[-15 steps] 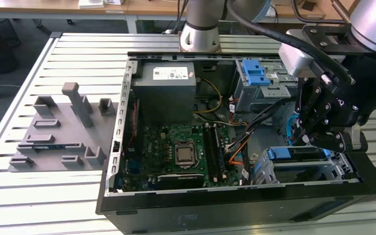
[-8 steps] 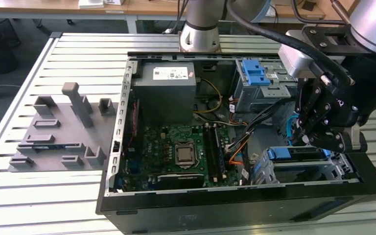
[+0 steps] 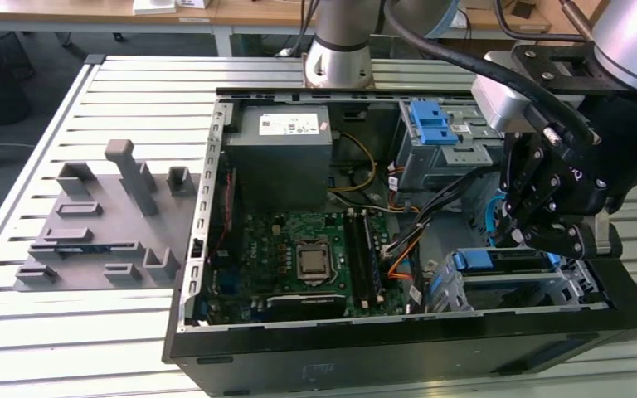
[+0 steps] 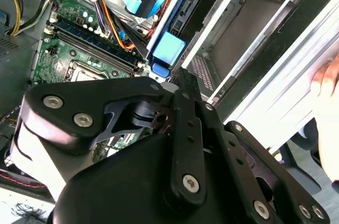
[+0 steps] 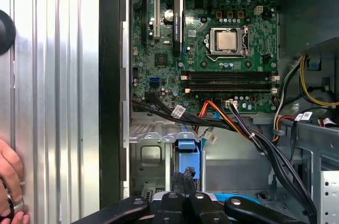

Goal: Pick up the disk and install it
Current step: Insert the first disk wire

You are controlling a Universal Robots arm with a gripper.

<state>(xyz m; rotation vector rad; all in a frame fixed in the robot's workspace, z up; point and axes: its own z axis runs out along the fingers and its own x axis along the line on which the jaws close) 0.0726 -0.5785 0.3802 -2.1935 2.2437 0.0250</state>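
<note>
The disk [image 3: 507, 261], a silver drive in a blue frame, lies in the metal drive cage at the front corner of the open computer case [image 3: 407, 340], on the exterior view's right. Its blue end tab [image 4: 168, 49] shows in both wrist views [image 5: 188, 150], between the cage rails. My gripper [image 3: 542, 242] hangs directly over the disk. Its black fingers [image 5: 175, 181] stand close together, and their tips [image 4: 183, 78] are right at the blue tab. I see nothing pinched between them.
The motherboard [image 3: 308, 257] covers part of the case floor, with cables [image 5: 249, 134] running past the cage. A grey power-supply box [image 3: 285, 133] and a blue bracket [image 3: 435, 124] sit at the back. A grey fixture [image 3: 97, 224] lies on the slatted table. A person's hand [image 5: 8, 181] rests beside the case.
</note>
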